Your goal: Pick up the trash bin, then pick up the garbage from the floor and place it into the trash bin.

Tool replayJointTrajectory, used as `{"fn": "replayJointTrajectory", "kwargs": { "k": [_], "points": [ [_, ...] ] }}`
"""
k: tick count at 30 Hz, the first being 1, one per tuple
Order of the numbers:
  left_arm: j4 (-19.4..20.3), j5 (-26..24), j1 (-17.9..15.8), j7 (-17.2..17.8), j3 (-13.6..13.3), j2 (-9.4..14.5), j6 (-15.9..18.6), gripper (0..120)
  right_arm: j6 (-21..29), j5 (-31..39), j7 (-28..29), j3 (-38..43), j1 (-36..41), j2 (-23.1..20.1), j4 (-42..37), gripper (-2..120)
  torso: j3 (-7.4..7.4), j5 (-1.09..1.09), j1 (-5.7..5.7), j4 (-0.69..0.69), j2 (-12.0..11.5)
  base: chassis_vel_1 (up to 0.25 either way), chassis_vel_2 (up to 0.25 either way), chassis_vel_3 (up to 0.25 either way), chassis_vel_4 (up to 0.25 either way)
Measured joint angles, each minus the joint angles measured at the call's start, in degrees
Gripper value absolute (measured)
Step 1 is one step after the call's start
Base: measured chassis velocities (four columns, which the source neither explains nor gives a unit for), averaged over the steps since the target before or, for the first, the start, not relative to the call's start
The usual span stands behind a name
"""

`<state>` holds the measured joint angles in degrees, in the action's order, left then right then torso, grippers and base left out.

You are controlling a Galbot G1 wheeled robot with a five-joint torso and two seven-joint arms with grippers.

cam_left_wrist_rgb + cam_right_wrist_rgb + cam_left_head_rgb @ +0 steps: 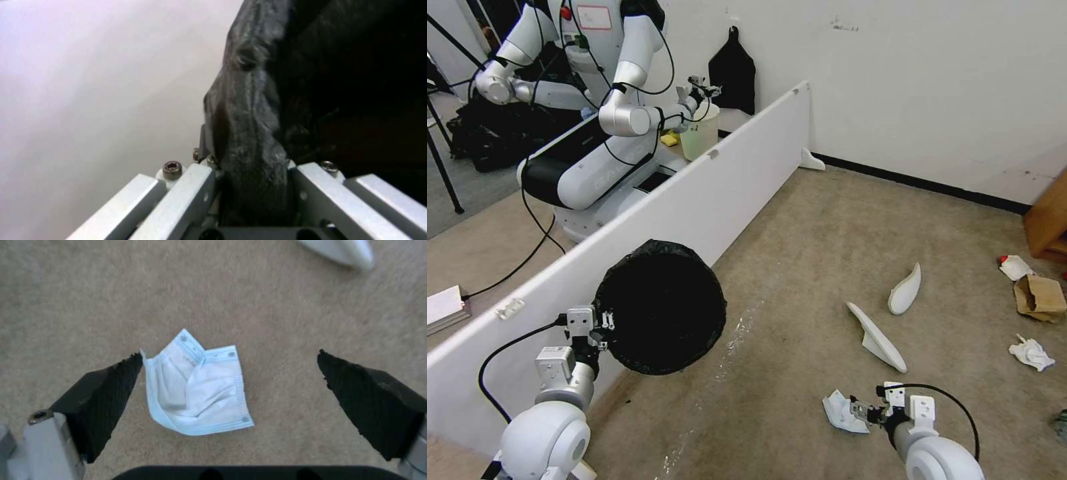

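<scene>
Two grippers busy: left gripper pinches trash bin rim; right gripper spread wide over face mask on carpet.

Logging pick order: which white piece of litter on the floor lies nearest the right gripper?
The folded face mask, lying on the carpet right below the open right gripper; both slippers and the crumpled paper lie farther off.

Black-lined trash bin, pale blue-edged white face mask, beige carpet, white slippers

White rounded arms, black cables, silver brackets, black ribbed jaws.
</scene>
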<state>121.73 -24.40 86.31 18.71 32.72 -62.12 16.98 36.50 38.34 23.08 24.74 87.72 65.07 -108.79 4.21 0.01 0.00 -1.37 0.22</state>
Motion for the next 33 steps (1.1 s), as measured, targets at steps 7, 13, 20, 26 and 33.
{"fn": "replayJointTrajectory", "kwargs": {
  "k": [7,13,20,26,33],
  "points": [
    [-1.45,0.07,-0.94,0.56,0.37,-0.80,0.27,0,-0.20,5.07,3.75,-2.31,-2.27,-0.53,2.34,99,0.00,0.00,0.00,0.01,0.00,0.000,0.000,0.000,0.000],
    [-2.70,-0.29,-1.85,0.71,0.12,-1.11,0.37,0,0.20,8.25,6.00,-5.03,-4.05,-1.44,4.04,99,0.00,-0.01,0.00,-0.01,0.00,0.000,0.000,0.000,0.000],
    [-3.69,-1.02,-2.15,0.62,0.66,-1.16,0.13,0,0.13,8.00,6.72,-7.85,-6.45,1.52,7.58,99,0.00,-0.01,0.00,-0.02,0.00,0.000,0.000,0.000,0.000],
    [-4.20,-1.18,-2.14,0.58,1.07,-1.12,-0.14,0,-0.53,4.80,6.06,-8.89,-8.14,5.69,11.48,99,0.00,-0.01,0.00,-0.03,0.00,0.000,0.000,0.000,0.000],
    [-4.28,-1.23,-2.16,0.58,1.07,-0.94,-0.14,0,-1.83,1.36,3.99,-9.31,-9.00,8.19,14.77,99,0.00,-0.01,0.00,-0.03,0.01,0.000,0.000,0.000,0.000]
  ]
}}
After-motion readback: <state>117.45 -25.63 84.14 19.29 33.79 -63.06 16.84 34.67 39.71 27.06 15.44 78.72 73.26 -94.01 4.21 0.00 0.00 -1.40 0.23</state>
